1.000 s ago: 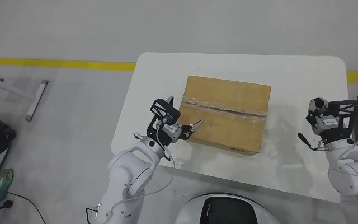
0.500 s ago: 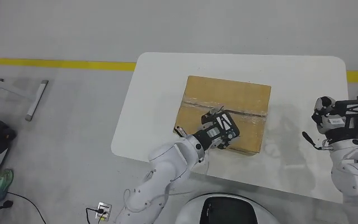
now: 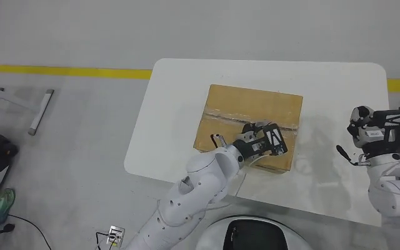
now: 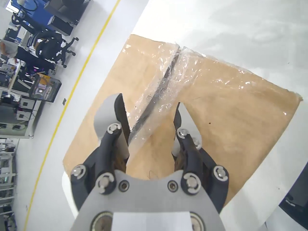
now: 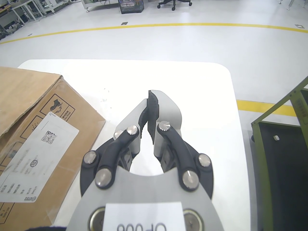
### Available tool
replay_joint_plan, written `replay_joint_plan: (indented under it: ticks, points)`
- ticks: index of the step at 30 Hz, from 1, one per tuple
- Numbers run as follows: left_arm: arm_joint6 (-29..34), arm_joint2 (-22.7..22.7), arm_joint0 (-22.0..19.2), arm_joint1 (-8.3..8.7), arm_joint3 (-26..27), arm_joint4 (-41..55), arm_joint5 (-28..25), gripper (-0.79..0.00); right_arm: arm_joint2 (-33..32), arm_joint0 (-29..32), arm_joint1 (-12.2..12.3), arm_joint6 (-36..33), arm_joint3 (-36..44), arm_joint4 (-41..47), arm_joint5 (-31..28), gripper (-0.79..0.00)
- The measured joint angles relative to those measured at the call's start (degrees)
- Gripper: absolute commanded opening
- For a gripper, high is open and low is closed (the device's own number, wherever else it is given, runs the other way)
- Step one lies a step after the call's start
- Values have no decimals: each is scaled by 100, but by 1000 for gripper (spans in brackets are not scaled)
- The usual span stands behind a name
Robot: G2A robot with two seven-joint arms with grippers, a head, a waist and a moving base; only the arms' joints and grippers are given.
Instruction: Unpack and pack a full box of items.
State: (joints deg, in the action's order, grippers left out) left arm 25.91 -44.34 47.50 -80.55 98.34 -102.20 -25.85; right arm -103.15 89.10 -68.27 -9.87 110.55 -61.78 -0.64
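1. The left arm (image 3: 206,178) lies across the near edge of the white surface (image 3: 169,106). Its jaws stand wide apart over the lid of the cardboard box (image 3: 250,106) with nothing gripped between them; whether their tips touch the lid cannot be told
2. The box's centre seam, under crinkled clear tape (image 4: 168,78), starts between those jaws and slants ahead and to the right of them. A dark gap shows along the seam beneath the tape
3. Both top flaps are down, so what the box holds is hidden
4. A white shipping label (image 5: 36,155) sits on the box wall that faces the right arm's jaws
5. The right arm (image 3: 375,134) is near the surface's far right edge. Its jaws are pressed pad to pad, holding nothing, above bare surface, with the box well apart on their left-arm side
6. On the other side of those jaws a green frame (image 5: 276,126) stands on the floor
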Motion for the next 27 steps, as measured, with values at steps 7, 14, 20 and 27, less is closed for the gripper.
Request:
replay_joint_plan:
  ticks: [7,14,20,27]
  points:
    - [92,-9,22,-38,-6,78,-169,-99,-19,-28,-5,4,-37,9,-13,-785]
    - [290,-27,41,-31,110,-241,-322,-185,-39,-62,-9,-1,-60,-5,-16,-785]
    - [257,25,-92,-93,-106,-510,-84,-345,-37,-80,-14,-7,-45,-4,-25,-785]
    - [120,22,-156,-145,-182,-720,128,-456,-42,-101,-21,-29,-71,26,-9,-785]
